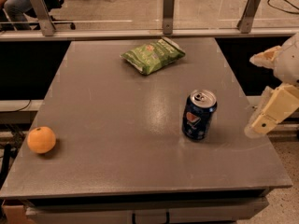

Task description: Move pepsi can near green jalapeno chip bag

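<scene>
Pepsi can (199, 115) stands upright on the right half of the grey table (117, 167), nearer the right edge than the middle and about halfway between the front and far edges. Silver top with the tab shows, and the logo faces the front edge.

My gripper (276, 107) hangs off the table, just past the right edge, level with the can and to its right. Gripper and can are apart, no contact, with only bare tabletop and the table edge between them.

Green jalapeno chip bag (153, 55) lies flat near the far edge, about mid-width, skewed with one end toward the far right corner. It is well apart from the can, off to the can's far left, with open tabletop between the two.

An orange (41, 139) sits by the left edge toward the front left corner, far from both the can and the bag. Beyond the far edge runs a rail with metal posts (168, 12). Nothing stands between the gripper and the can, or between the can and the bag.

Gripper state: fully open. It holds nothing that I can see and touches neither the table nor the can.
</scene>
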Robot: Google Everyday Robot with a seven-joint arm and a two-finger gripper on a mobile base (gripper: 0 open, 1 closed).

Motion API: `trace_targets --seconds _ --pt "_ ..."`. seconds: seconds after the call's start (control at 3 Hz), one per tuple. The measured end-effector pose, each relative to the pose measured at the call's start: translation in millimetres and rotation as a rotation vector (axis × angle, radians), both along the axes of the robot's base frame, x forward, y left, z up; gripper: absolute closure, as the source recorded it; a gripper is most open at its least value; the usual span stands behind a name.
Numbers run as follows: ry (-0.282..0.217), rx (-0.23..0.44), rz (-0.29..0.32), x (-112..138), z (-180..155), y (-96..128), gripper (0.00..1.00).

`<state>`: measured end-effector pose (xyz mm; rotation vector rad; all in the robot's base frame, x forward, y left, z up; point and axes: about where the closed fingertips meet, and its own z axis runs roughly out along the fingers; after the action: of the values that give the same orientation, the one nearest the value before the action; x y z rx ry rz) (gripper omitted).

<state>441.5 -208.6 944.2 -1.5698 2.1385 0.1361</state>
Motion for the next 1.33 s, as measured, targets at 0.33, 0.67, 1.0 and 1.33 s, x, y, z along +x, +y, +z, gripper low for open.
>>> trace_targets --seconds 0.33,0.67,1.0,1.33 --pt "-0.034 0.190 0.031 10.3 -26.1 19.0 0.00" --pt "-0.072 0.352 0.055 28.0 -39.1 39.4 0.00" --pt "-0.092 0.478 0.068 39.0 -48.1 58.0 0.00" --pt "-0.078 0.610 0.056 39.9 -62.1 81.9 0.16"
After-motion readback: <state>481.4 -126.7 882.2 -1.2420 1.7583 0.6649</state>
